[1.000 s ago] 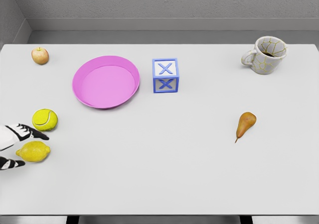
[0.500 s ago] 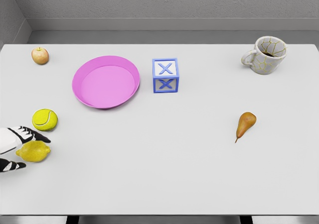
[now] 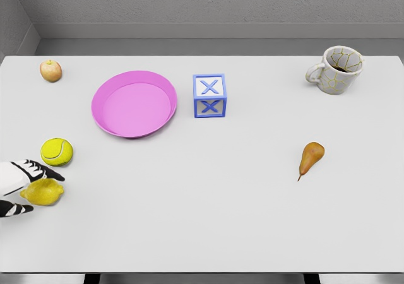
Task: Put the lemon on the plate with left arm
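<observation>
1. Currently, the small yellow oval lemon (image 3: pixel 43 192) is located on the white table (image 3: pixel 221 202) at the near left edge, just near of the yellow-green tennis ball (image 3: pixel 57 151) and well apart from the round pink plate (image 3: pixel 108 127), which lies farther back and to the right.
2. The white-and-black left hand (image 3: pixel 16 189) is seen entering from the left edge; one finger is laid over the far side of the lemon and another is curled at its near side, so the fruit is between the open fingers. The grip is not yet closed.
3. The right hand is not in view.
4. The long axis of the lemon is oriented roughly left to right, with its pointed tip directed right, toward the table's middle.
5. Slippage is judged the main risk: the fruit is rounded and is not yet gripped, so it could be squeezed out rightward.
6. The tennis ball could be struck if the lift is carried straight toward the plate.
</observation>
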Controlling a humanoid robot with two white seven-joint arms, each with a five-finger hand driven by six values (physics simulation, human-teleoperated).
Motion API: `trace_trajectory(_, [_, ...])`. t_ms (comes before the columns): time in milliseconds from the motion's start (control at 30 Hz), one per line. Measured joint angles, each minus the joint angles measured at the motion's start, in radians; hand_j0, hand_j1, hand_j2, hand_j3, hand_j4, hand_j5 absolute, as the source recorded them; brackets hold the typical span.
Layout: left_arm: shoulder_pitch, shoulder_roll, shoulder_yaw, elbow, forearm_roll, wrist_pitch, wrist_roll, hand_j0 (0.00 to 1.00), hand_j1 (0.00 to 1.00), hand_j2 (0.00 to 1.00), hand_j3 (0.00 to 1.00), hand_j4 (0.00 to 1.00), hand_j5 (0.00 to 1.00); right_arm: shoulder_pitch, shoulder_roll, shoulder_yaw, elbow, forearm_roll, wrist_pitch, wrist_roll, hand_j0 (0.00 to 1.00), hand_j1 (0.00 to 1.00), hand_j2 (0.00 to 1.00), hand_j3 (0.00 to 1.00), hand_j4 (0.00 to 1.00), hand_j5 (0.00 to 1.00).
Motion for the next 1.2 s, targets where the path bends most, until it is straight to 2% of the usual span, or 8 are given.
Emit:
trace_trajectory(733, [-0.018,-0.053,-0.013,0.008,-0.128,0.000,0.000,0.81,0.81,0.81,0.81,0.81,0.81,0.000,0.000,0.000,0.000,0.000,0.000,0.000,1.00,1.00,1.00,1.00,1.00,1.00])
trace_trajectory(1200, [-0.015,-0.054,-0.012,0.020,-0.150,0.000,0.000,0.80,0.80,0.80,0.80,0.80,0.80,0.000,0.000,0.000,0.000,0.000,0.000,0.000,1.00,1.00,1.00,1.00,1.00,1.00])
